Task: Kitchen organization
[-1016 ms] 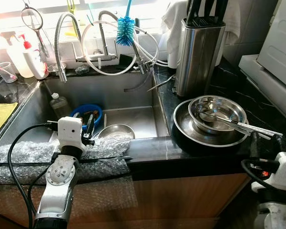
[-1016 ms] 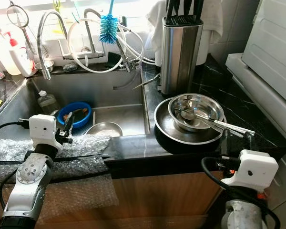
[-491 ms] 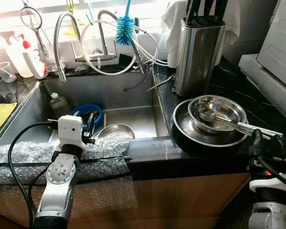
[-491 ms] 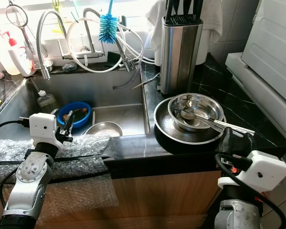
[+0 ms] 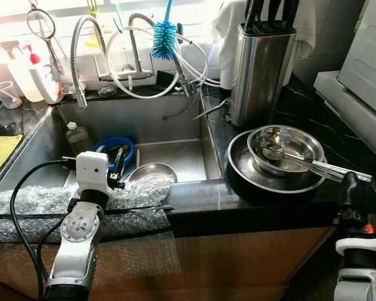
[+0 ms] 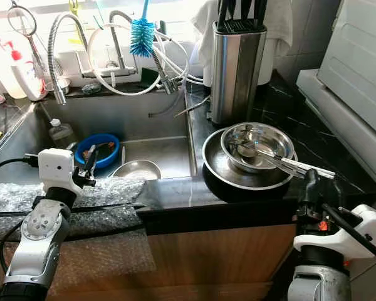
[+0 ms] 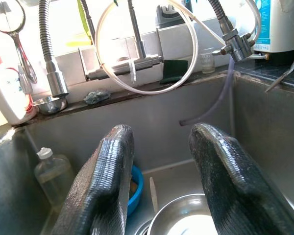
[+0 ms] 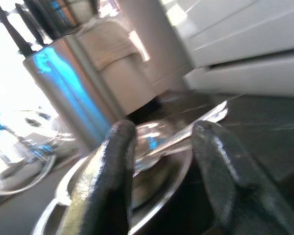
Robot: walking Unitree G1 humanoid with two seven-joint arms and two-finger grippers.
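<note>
1. The right gripper (image 6: 312, 183) sits at the front edge of the dark counter, just beside the long metal utensil handles (image 6: 304, 167) that stick out of the bowls. Its two black fingers (image 8: 112, 181) are spread apart with nothing between them, pointing toward the stack of dishes.

2. The left gripper (image 7: 161, 186) hovers over the front rim of the sink (image 5: 50, 135), above a sheet of bubble wrap (image 5: 25, 204) draped along the counter edge. Its fingers are likewise spread and empty, aimed into the basin.

3. Just ahead of the right gripper, a small steel bowl (image 5: 287, 145) rests inside a wider steel pan (image 5: 241, 164) on the counter, with the utensils lying across the bowl and their handles reaching past the rim toward the gripper.

4. Behind the bowls stands an upright steel knife block (image 5: 260, 69) holding dark-handled knives, with a white cloth (image 5: 229, 25) behind it.

5. Inside the sink lie a steel bowl (image 5: 151, 172), a blue bowl (image 5: 113, 148) beside it, and a small clear bottle (image 5: 78, 135) near the left wall.

6. Along the back ledge are coiled spring faucets (image 5: 81, 56), loops of white hose, a blue bottle brush (image 5: 165, 39) and a white soap bottle with a red top (image 5: 42, 76).
</note>
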